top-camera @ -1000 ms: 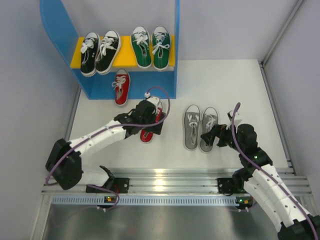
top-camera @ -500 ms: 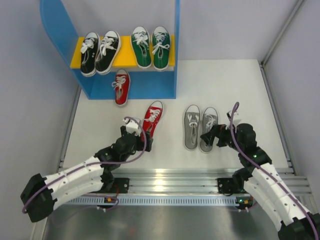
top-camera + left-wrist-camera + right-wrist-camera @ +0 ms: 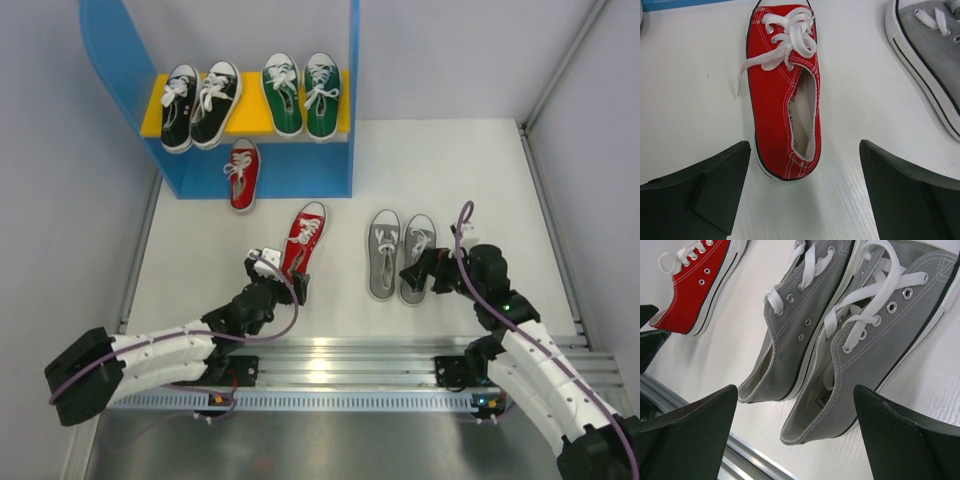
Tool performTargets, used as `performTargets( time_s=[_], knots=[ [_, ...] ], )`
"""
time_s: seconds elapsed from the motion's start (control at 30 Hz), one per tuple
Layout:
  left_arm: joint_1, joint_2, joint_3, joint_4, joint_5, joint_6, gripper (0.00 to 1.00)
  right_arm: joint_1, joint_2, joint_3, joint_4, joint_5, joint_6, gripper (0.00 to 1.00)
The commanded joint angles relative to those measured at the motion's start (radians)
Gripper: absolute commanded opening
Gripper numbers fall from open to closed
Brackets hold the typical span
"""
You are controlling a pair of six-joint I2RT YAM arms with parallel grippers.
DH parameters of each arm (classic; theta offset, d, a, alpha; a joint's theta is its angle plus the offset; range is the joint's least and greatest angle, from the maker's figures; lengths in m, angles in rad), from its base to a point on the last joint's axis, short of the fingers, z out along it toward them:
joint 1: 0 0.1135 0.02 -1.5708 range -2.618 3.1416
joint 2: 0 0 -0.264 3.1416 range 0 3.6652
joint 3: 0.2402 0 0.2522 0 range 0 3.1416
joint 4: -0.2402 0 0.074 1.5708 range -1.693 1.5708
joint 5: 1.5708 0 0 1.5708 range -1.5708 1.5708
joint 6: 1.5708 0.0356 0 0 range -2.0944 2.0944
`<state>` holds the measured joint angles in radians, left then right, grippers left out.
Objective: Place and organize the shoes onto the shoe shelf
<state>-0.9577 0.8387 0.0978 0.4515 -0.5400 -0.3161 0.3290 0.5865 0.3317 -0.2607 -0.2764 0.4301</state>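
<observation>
Left pincer (image 3: 804, 144) wide astride red shoe (image 3: 776, 95), seemingly without contact

One red shoe (image 3: 782, 95) lies flat just ahead of the left gripper (image 3: 283, 287), heel nearest its spread fingers. The grey pair (image 3: 840, 335) sits side by side before the open right gripper (image 3: 413, 279), heels toward it. Farther beyond the left gripper, the blue shelf (image 3: 110, 60) holds the black pair (image 3: 198, 105) and green pair (image 3: 302, 93) on its yellow board, with the other red shoe (image 3: 242, 174) below.

I see matt woven canvas on the red low-top sneaker (image 3: 775, 110). The white tabletop (image 3: 865, 100) looks smooth and finely ribbed; the silver front rail (image 3: 340, 352) gleams like brushed metal.
</observation>
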Motion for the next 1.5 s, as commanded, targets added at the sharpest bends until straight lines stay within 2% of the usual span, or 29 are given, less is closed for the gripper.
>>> performTargets(
  time_s=[0.0, 0.23, 0.37, 0.4, 0.47, 0.57, 0.6, 0.73, 0.8, 0.93, 1.1, 1.23, 1.33, 1.47],
  knots=[
    [-0.004, 0.106, -0.006, 0.196, -0.017, 0.045, 0.95, 0.016, 0.012, 0.009, 0.066, 0.009, -0.001, 0.99],
    [-0.003, 0.309, 0.003, 0.372, -0.029, 0.051, 0.89, 0.016, 0.009, 0.015, 0.055, 0.013, -0.002, 0.99],
    [0.007, 0.345, 0.016, 0.421, -0.032, 0.087, 0.78, 0.016, 0.006, 0.015, 0.055, 0.014, -0.004, 0.99],
    [0.011, 0.349, 0.019, 0.424, -0.017, 0.089, 0.69, 0.016, 0.006, 0.015, 0.055, 0.014, -0.004, 0.99],
    [0.031, 0.373, 0.025, 0.434, 0.000, 0.092, 0.59, 0.016, 0.007, 0.013, 0.058, 0.016, -0.005, 1.00],
    [0.054, 0.418, 0.026, 0.449, 0.002, 0.078, 0.06, 0.016, 0.009, 0.013, 0.058, 0.014, -0.005, 0.99],
    [0.054, 0.428, 0.025, 0.454, -0.009, 0.069, 0.00, 0.016, 0.004, 0.013, 0.060, 0.014, -0.005, 1.00],
    [0.056, 0.422, 0.013, 0.463, 0.011, 0.057, 0.00, 0.016, -0.001, 0.010, 0.058, 0.016, -0.007, 0.99],
    [0.056, 0.386, 0.017, 0.414, 0.023, 0.055, 0.00, 0.016, -0.002, 0.010, 0.060, 0.016, -0.007, 1.00],
    [0.053, 0.178, 0.077, 0.213, 0.071, 0.055, 0.00, 0.016, -0.013, 0.006, 0.061, 0.016, -0.005, 0.99],
    [0.053, -0.067, 0.189, -0.179, -0.008, 0.055, 0.00, 0.016, -0.036, 0.001, 0.066, 0.013, -0.005, 0.99],
    [0.051, -0.234, 0.218, -0.252, -0.008, 0.144, 0.00, 0.018, -0.039, -0.008, 0.080, 0.000, -0.001, 0.99],
    [0.051, -0.280, 0.263, -0.322, -0.046, 0.167, 0.00, 0.016, -0.043, -0.011, 0.083, -0.009, 0.002, 0.99],
    [0.051, -0.286, 0.361, -0.485, -0.222, 0.178, 0.00, 0.016, -0.073, -0.010, 0.071, -0.014, -0.001, 1.00]
  ],
)
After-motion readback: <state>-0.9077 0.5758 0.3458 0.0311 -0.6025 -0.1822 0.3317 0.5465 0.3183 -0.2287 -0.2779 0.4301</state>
